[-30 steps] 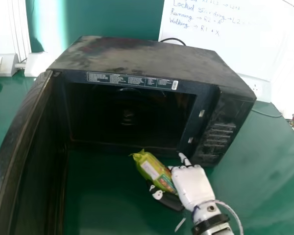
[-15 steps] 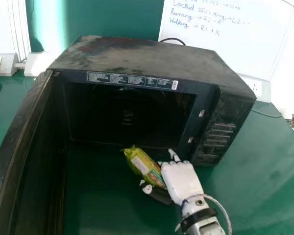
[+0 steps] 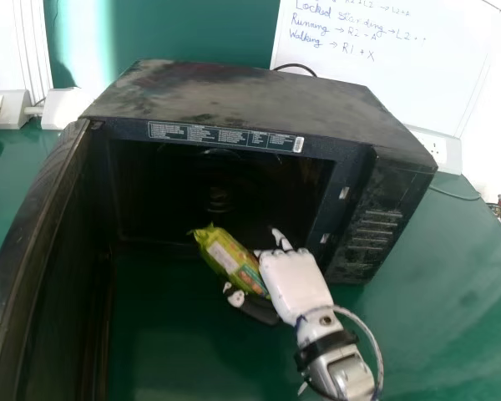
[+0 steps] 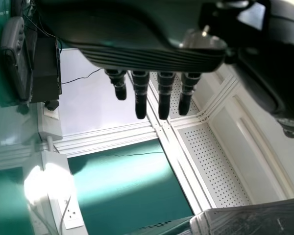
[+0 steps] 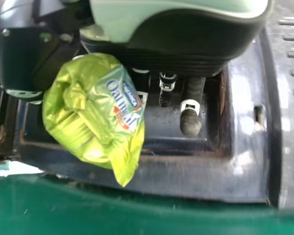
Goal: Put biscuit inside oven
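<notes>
Biscuit packet (image 3: pixel 234 266) is pinched between the thumb (image 3: pixel 255 309) and fingers of my right hand (image 3: pixel 296 282), at the mouth of the microwave oven (image 3: pixel 250 96), by the lower edge of the opening; I cannot tell whether its tip has crossed the sill. The wrapper is glossy yellow-green and crumpled, its end gathered into folds and running out to a pointed corner. A pale panel on it carries large blue lettering, red lettering below that, and a blue brand badge (image 5: pixel 131 95) set alongside. In the head view, a whitish patch (image 3: pixel 224 256) marks the packet's upper side, tilted up toward the opening.

Above the cavity, a strip of fine white print (image 3: pixel 221 136) in columns runs along the black frame, ending in a small barcode sticker (image 3: pixel 298 144). The dusty oven has its door (image 3: pixel 25 251) swung wide on my left and its control panel (image 3: pixel 374 221) on my right. It sits on a green table (image 3: pixel 451 267), a whiteboard (image 3: pixel 417 83) with handwritten lines behind it. My left hand (image 4: pixel 137 39), in the left wrist view, is empty, fingers straight.
</notes>
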You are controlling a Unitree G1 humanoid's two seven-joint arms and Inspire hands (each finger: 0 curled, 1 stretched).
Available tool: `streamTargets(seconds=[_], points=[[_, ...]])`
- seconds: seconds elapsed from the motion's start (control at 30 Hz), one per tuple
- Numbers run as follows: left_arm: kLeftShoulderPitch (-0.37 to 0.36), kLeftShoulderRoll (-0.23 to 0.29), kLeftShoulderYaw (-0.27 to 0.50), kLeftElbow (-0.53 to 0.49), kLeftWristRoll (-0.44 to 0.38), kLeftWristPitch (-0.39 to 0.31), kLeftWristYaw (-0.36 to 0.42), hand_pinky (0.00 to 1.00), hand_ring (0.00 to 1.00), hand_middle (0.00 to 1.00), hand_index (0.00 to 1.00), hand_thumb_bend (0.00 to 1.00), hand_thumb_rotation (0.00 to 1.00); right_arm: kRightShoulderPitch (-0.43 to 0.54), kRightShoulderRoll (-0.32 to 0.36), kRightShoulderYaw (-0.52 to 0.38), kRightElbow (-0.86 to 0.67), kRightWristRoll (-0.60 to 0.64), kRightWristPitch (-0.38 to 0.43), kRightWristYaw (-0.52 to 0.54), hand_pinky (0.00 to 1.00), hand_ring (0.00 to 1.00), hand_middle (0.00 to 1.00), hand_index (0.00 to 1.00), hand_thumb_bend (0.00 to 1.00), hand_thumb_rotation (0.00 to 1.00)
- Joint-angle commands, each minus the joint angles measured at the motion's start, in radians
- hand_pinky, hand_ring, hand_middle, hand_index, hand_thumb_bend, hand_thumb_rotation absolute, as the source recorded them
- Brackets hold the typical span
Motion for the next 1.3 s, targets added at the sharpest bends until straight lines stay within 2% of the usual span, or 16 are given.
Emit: streamTargets(seconds=[0.0, 0.5, 0.53, 0.6, 0.63, 0.73, 1.13, 1.27], points=[[0.016, -0.004, -0.006, -0.011, 0.005, 0.001, 0.006, 0.98, 0.92, 0.95, 0.97, 1.00, 1.00, -0.041, 0.008, 0.006, 0.024, 0.005, 0.007, -0.006, 0.09, 0.16, 0.47, 0.48, 0.53, 0.00], [0.021, -0.009, -0.011, -0.012, 0.000, -0.007, 0.002, 0.98, 0.92, 0.95, 0.96, 0.99, 1.00, -0.185, 0.007, 0.017, 0.125, 0.032, 0.022, -0.006, 0.07, 0.14, 0.47, 0.47, 0.53, 0.00], [0.022, -0.009, -0.011, -0.014, -0.001, -0.005, 0.003, 0.98, 0.92, 0.95, 0.96, 0.99, 1.00, -0.193, 0.008, 0.017, 0.129, 0.036, 0.025, -0.002, 0.07, 0.14, 0.41, 0.48, 0.53, 0.00], [0.025, -0.009, -0.009, -0.016, 0.001, -0.003, 0.004, 0.99, 0.92, 0.95, 0.96, 1.00, 1.00, -0.209, 0.015, 0.017, 0.140, 0.048, 0.035, 0.007, 0.07, 0.14, 0.39, 0.49, 0.52, 0.00], [0.026, -0.008, -0.009, -0.016, 0.000, -0.006, 0.003, 0.99, 0.92, 0.95, 0.96, 1.00, 1.00, -0.218, 0.015, 0.018, 0.147, 0.054, 0.037, 0.007, 0.07, 0.14, 0.43, 0.48, 0.53, 0.00], [0.030, -0.008, -0.009, -0.017, 0.000, -0.010, 0.003, 0.99, 0.92, 0.95, 0.96, 1.00, 1.00, -0.250, 0.011, 0.026, 0.172, 0.062, 0.036, 0.008, 0.08, 0.15, 0.47, 0.48, 0.53, 0.00], [0.058, -0.022, -0.013, -0.055, 0.006, 0.001, 0.003, 0.97, 0.93, 0.95, 0.96, 1.00, 1.00, -0.381, 0.014, 0.054, 0.291, 0.103, 0.039, 0.021, 0.11, 0.17, 0.47, 0.49, 0.53, 0.00], [0.068, -0.025, -0.014, -0.069, 0.007, 0.009, 0.003, 0.96, 0.92, 0.95, 0.96, 1.00, 1.00, -0.409, 0.020, 0.060, 0.327, 0.116, 0.046, 0.026, 0.15, 0.22, 0.47, 0.49, 0.53, 0.00]])
